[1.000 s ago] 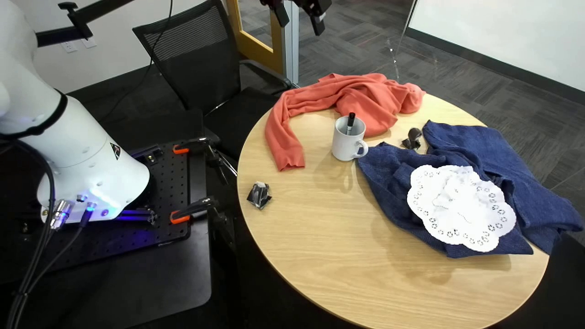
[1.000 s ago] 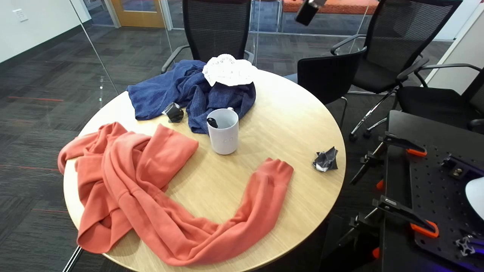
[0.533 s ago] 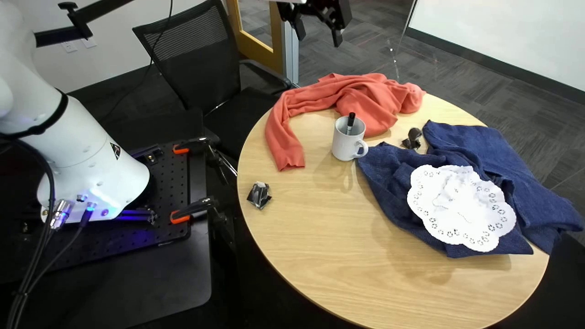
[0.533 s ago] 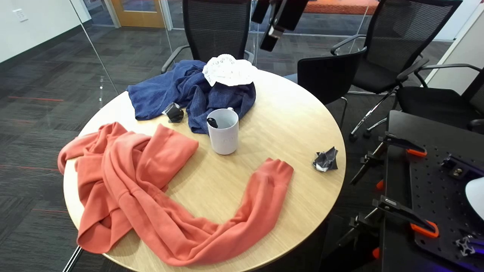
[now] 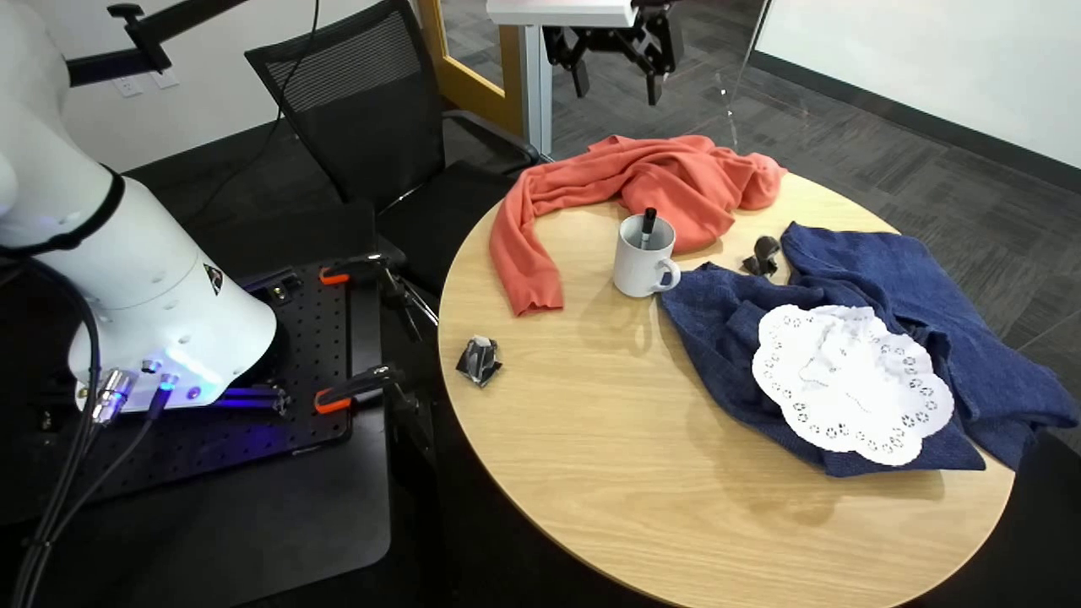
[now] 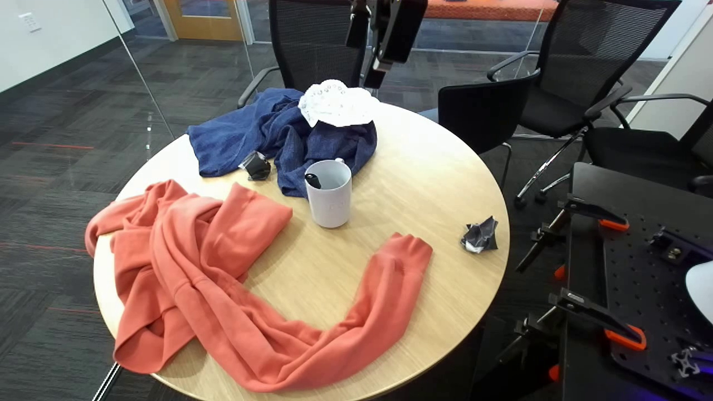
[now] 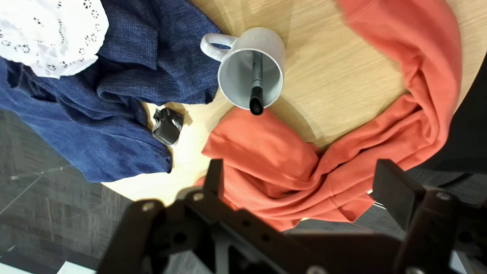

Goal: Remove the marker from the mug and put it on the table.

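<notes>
My claw (image 5: 618, 87) stands wide, its two fingers (image 7: 397, 192) well apart. It hangs in the air, well away from the mug (image 5: 639, 268); down the wrist camera I see the orange-red garment (image 7: 274, 163) through the gap.

The marker (image 7: 257, 82) is in the mug, tilted, its black end up and leaning at the rim on the garment's side, the greyish barrel running down inside. The mug stands upright on the bench (image 5: 574, 456), its handle turned toward a blue cloth (image 6: 267, 125); whether handle and cloth touch, I cannot tell. The garment lies just beside the mug, one sleeve curving round over the wood.

In both exterior views I get a white doily (image 5: 853, 384) resting on the blue cloth. A crumpled black scrap (image 5: 480, 361) lies near the bench's edge, on the side facing the black cart (image 5: 312, 498) with its orange-tipped clamps (image 5: 334, 404). A small black lump (image 5: 763, 256) sits just beside the blue cloth.
</notes>
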`<state>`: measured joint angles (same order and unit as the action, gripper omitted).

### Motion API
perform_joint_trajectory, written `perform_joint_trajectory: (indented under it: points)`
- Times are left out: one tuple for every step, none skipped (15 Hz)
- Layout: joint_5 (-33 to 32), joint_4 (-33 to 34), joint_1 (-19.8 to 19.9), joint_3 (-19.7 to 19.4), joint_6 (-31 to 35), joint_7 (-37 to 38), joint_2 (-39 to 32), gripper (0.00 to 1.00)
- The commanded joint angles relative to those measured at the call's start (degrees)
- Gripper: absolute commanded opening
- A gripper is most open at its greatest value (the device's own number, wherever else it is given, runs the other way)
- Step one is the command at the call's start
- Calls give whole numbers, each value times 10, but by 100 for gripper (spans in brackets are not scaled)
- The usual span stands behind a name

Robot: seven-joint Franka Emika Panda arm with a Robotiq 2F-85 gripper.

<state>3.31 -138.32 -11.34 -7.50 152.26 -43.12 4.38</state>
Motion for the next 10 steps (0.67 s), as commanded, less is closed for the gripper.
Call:
perform_joint_trajectory:
  points:
    - [3,1,29,29,-1,-3,0,100]
    - [3,1,29,30,-1,-4,0,100]
    - [3,1,30,30,-1,-4,0,100]
    - [18,9,30,30,11,-18,-12,100]
    - [25,14,34,33,20,-25,-23,100]
    - [35,22,38,34,22,-35,-37,100]
    - [44,27,42,36,25,-46,-49,100]
    - [54,34,47,39,20,-60,-60,100]
    - [71,41,52,42,16,-85,-74,100]
    - [80,49,60,47,14,-103,-86,100]
